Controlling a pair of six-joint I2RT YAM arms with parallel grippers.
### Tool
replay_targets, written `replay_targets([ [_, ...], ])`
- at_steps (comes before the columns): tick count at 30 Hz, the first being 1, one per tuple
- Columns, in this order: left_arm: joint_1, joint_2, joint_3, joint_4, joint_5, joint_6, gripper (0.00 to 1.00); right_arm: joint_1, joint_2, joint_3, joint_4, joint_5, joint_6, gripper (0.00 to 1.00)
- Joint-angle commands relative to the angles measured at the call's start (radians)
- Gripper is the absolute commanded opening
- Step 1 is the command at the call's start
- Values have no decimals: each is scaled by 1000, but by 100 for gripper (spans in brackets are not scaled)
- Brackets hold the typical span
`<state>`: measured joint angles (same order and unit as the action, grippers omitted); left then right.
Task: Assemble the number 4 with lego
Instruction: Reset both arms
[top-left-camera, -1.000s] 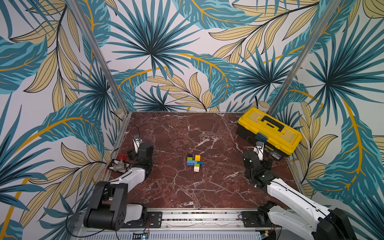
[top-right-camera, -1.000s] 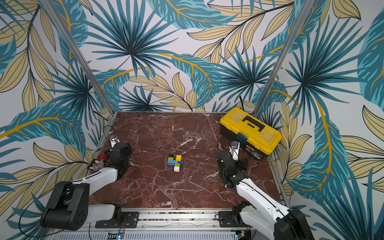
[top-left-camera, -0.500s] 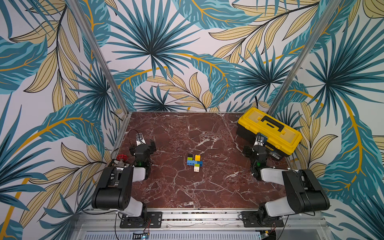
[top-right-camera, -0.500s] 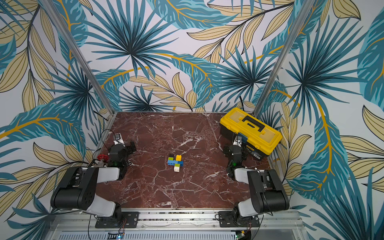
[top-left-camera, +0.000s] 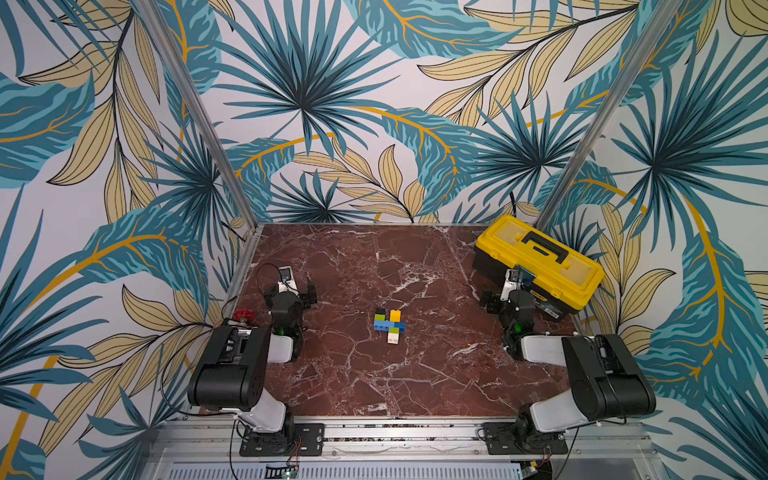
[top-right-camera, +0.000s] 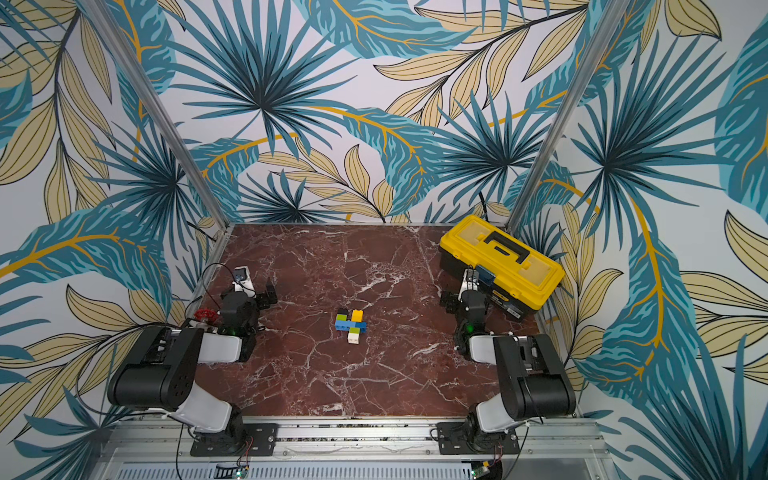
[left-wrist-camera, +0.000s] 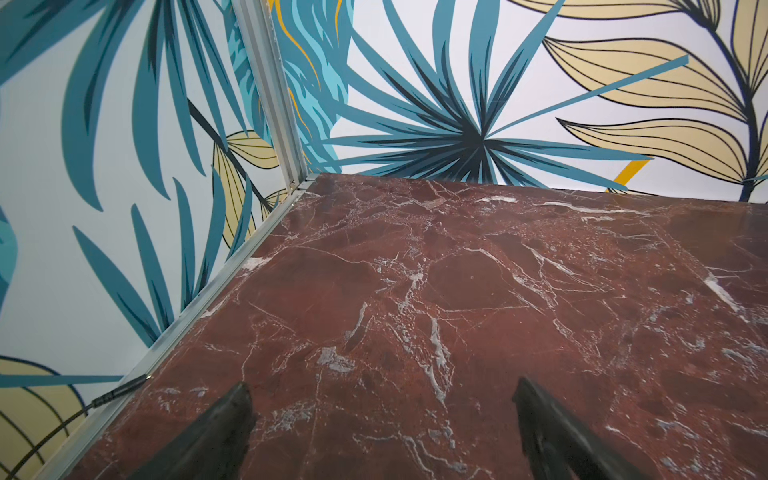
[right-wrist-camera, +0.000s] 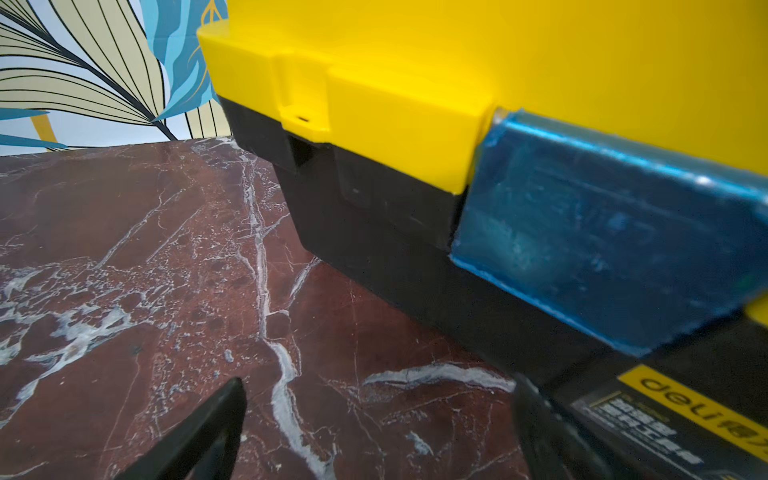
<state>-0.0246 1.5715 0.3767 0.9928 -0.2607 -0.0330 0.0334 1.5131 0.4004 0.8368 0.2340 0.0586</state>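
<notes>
Top views both show the number 4 (top-left-camera: 390, 326) (top-right-camera: 351, 326) lying flat at the middle of the bench (top-left-camera: 353, 266), a little below frame centre. It sits in the same spot as a second ago and nothing touches it. Its lego reads as a blue crossbar (top-left-camera: 388, 325) with a black brick (top-left-camera: 379, 311) and a lime-green brick (top-left-camera: 379, 318) at its upper left. A yellow brick (top-left-camera: 395, 316) sits above the bar, and a green and a white brick (top-left-camera: 392, 338) below it.

A second ago both arms had their elbows farther out to the sides. Now the left arm (top-left-camera: 232, 365) at lower left and the right arm (top-left-camera: 602, 370) at lower right reach forward over the sides of the bench, well apart from the figure.

In the left wrist view, the left fingers (left-wrist-camera: 216, 432) stand spread wide with only bare marble between them. In the right wrist view, the right fingers (right-wrist-camera: 199, 432) are likewise spread wide and hold nothing. They sit just beside the yellow toolbox (right-wrist-camera: 374, 83), which stays at the upper right of the bench (top-left-camera: 540, 266).
</notes>
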Motion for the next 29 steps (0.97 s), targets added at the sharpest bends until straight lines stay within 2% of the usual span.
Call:
replay_targets([
  [1, -9, 6, -28, 49, 7, 26, 100, -1, -13, 3, 16, -13, -12, 99],
  [29, -10, 8, -28, 49, 8, 26, 100, 2, -10, 8, 10, -22, -16, 99],
])
